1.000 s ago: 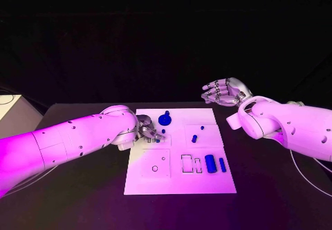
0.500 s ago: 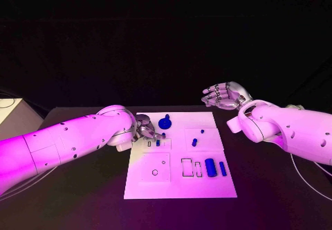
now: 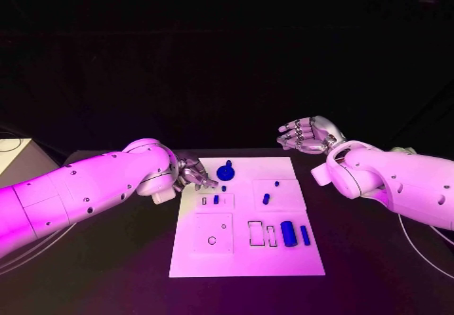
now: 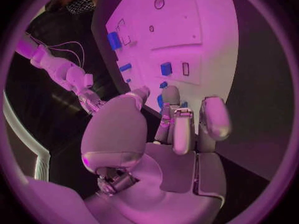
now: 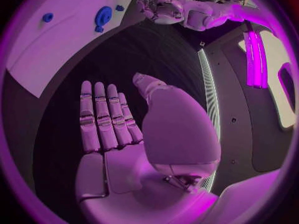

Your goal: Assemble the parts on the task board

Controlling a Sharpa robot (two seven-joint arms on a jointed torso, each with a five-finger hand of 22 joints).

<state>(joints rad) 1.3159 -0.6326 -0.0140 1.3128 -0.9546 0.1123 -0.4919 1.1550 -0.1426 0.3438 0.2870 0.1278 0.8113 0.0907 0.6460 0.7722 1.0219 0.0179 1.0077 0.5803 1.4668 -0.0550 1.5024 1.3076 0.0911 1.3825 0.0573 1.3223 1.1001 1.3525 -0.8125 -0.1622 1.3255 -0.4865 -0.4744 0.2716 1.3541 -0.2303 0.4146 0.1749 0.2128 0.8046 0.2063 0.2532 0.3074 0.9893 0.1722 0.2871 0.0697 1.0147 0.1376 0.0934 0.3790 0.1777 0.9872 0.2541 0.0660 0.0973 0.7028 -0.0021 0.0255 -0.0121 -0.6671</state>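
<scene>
Task board (image 3: 246, 252) lies white with blue parts (image 3: 287, 233); left hand (image 3: 192, 176) hovers empty at its far edge, next needing a part pinched, right hand (image 3: 304, 135) released aside.

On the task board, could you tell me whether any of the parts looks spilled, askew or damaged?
Nothing stands out: the task board lies flat, and the blue parts, such as the round one and the two bars, sit tidily on it.
</scene>
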